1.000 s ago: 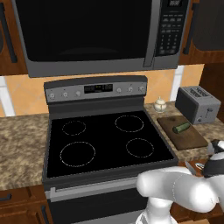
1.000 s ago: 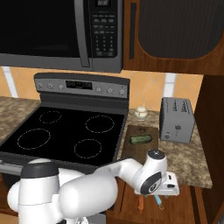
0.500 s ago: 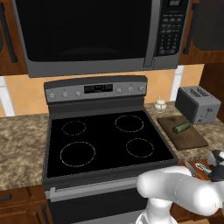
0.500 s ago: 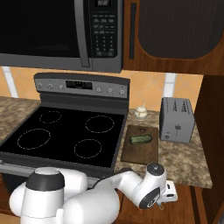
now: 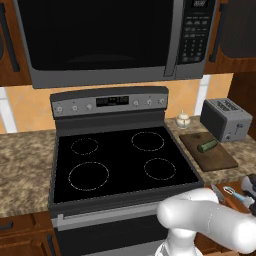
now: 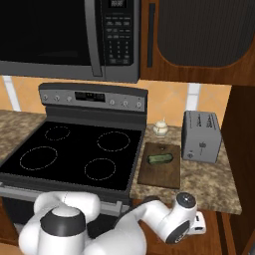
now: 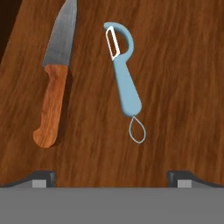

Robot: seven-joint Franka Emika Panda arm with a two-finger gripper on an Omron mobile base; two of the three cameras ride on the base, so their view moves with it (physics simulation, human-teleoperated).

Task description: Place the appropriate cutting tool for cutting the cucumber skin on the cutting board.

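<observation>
While the pincer (image 7: 112, 177) gapes empty, its tips barely show; knife (image 7: 54, 78) tip cropped.

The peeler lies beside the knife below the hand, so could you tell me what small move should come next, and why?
Probably move the open pincer forward toward the peeler and line up over its blue handle. The fingertips stand wide apart and hold nothing, and the knife lies close alongside, so centring first should avoid catching it.

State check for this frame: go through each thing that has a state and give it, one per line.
peeler: lying flat on a wooden surface, ungripped
knife: lying flat beside the peeler, apart from it
cucumber: resting on the cutting board
cutting board: flat on the counter, no tool on it
gripper: open, above the peeler
</observation>
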